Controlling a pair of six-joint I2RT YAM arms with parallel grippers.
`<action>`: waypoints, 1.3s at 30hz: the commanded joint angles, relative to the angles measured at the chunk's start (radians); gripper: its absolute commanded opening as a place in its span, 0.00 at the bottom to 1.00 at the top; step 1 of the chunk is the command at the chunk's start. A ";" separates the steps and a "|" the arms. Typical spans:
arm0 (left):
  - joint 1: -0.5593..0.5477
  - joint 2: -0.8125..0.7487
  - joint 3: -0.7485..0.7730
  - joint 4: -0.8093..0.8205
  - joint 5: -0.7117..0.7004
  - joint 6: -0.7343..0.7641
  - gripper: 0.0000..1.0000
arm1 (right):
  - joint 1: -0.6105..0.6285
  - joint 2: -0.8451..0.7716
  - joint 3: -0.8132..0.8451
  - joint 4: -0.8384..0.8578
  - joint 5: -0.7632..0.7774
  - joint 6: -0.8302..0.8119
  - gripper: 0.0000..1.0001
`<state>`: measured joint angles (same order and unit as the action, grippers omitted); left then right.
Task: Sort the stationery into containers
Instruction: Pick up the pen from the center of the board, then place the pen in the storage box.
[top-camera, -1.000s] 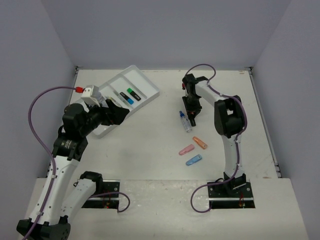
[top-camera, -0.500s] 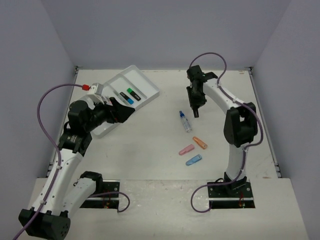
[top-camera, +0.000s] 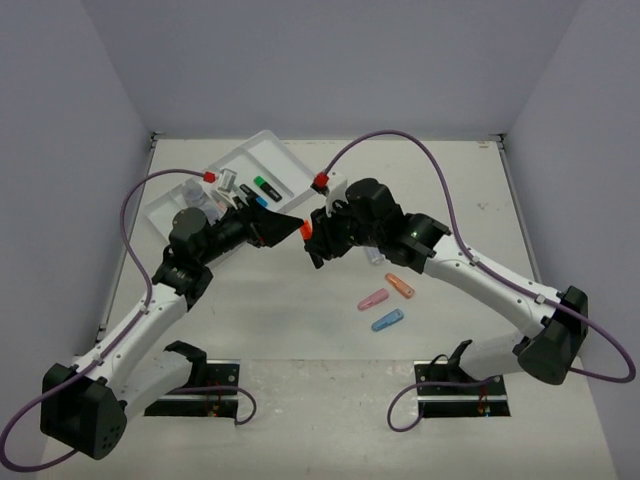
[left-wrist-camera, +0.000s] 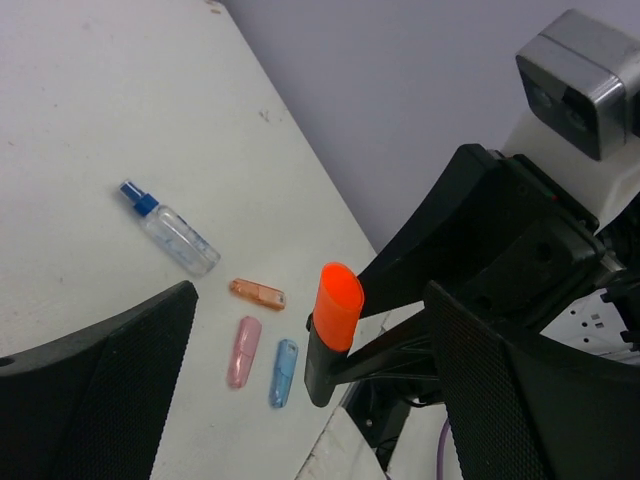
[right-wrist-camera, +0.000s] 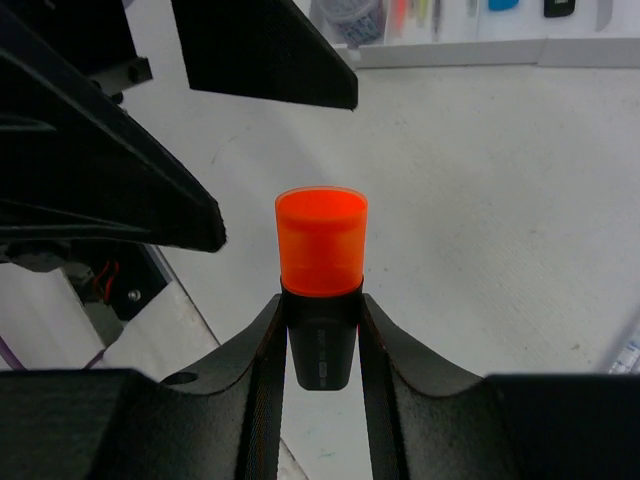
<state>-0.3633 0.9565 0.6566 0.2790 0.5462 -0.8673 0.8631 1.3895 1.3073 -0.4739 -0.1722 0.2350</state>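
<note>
My right gripper (top-camera: 314, 240) is shut on a black highlighter (right-wrist-camera: 320, 262) with an orange cap (top-camera: 307, 229), held above the table's middle with the cap sticking out past the fingertips. My left gripper (top-camera: 287, 226) faces it, wide open. In the left wrist view the highlighter (left-wrist-camera: 334, 322) stands between the spread fingers (left-wrist-camera: 110, 390) and touches neither. The white tray (top-camera: 290, 158) at the back left holds highlighters with a green cap (top-camera: 264, 185) and a blue cap (top-camera: 258, 200), plus a clear jar (top-camera: 195, 193).
On the table to the right lie a blue-capped bottle (left-wrist-camera: 170, 228), an orange piece (top-camera: 400, 286), a pink piece (top-camera: 373, 299) and a blue piece (top-camera: 388, 320). Grey walls close in the back and sides.
The right arm has swung left from the back right to the table's middle. The left gripper has moved right, away from the tray, and now faces it.
</note>
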 joint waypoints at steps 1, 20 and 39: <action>-0.030 -0.010 -0.033 0.132 -0.029 -0.053 0.92 | 0.016 -0.059 -0.004 0.166 -0.029 0.036 0.00; -0.074 0.093 -0.015 0.226 0.029 -0.054 0.14 | 0.040 -0.005 0.093 0.132 -0.028 0.049 0.00; 0.177 0.865 0.785 -0.547 -0.734 0.042 0.00 | -0.004 -0.367 -0.340 0.097 0.473 0.199 0.99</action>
<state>-0.2173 1.6192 1.2265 -0.1283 -0.0463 -0.8196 0.8724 1.0893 1.0362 -0.3611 0.2030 0.3856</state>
